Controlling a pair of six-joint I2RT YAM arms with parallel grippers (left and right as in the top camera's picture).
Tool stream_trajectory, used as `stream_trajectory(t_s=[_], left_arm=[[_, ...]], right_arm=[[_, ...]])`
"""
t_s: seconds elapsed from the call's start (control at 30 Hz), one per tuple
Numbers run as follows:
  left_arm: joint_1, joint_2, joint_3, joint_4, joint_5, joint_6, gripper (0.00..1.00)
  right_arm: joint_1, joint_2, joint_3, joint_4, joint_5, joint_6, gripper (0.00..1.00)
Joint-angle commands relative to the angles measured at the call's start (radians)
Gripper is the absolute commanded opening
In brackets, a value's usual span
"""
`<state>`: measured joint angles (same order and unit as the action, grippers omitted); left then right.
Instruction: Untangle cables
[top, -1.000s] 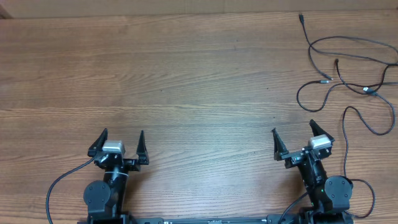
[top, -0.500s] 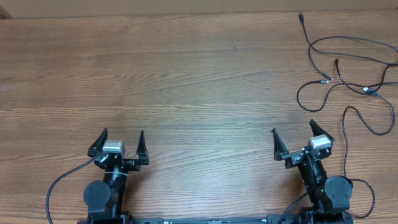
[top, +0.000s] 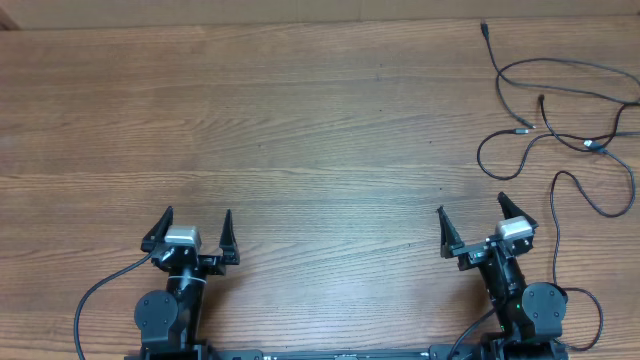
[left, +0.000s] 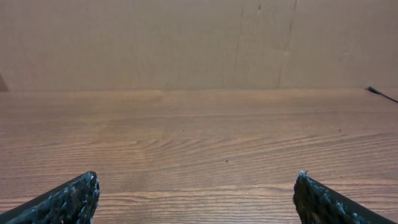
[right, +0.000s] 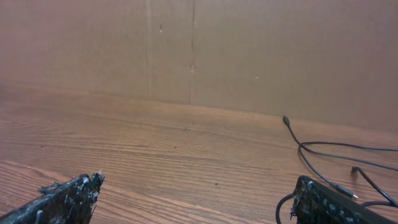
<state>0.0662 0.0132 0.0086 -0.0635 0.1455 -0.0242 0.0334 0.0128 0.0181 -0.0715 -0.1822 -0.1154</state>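
Observation:
Several thin black cables (top: 560, 125) lie looped over one another at the table's far right, with small plugs at their ends. The right wrist view shows the same cables (right: 323, 152) stretching away on its right side. My right gripper (top: 470, 222) (right: 198, 186) stands open near the front edge, just left of the lowest loop and holding nothing. Far to the left, the left gripper (top: 195, 225) (left: 196, 186) is open over bare wood. One plug tip (left: 373, 91) of the cables shows at the right edge of the left wrist view.
A brown cardboard wall (left: 199, 43) runs along the table's far edge. Thicker black robot leads (top: 95, 300) curl beside both arm bases at the front. The wooden tabletop (top: 300, 130) spreads wide between the arms and the wall.

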Motion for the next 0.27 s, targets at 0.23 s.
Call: stream_trajectory(t_s=[0.23], left_arm=[[0.005, -0.01, -0.003, -0.002, 0.004, -0.008, 1.0]], right_arm=[[-0.003, -0.009, -0.01, 0.003, 0.008, 0.006, 1.0]])
